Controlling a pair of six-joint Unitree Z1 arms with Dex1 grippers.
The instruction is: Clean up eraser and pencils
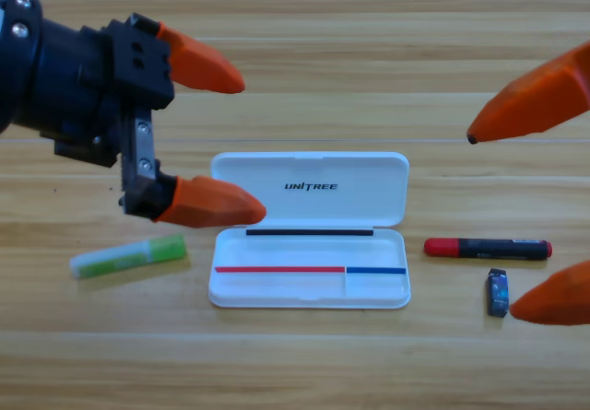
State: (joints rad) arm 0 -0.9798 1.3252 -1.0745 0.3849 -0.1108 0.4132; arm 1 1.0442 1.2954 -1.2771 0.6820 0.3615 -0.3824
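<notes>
The pale green pencil (pixel 127 256) lies on the table at the left, just below my left gripper (pixel 247 148). That gripper reaches in from the upper left, open wide, with nothing between its orange jaws. The black pencil with a red cap (pixel 488 248) lies right of the open white case (pixel 309 228). Just below that pencil's right part sits the tiny dark eraser (pixel 498 292). My right gripper (pixel 493 224) shows only as two orange jaw tips at the right edge, spread wide apart and empty, one above the black pencil and one beside the eraser.
The white case lies open in the middle, its lid folded back toward the top and its tray toward the front. Bare wooden table (pixel 295 364) runs along the front and back.
</notes>
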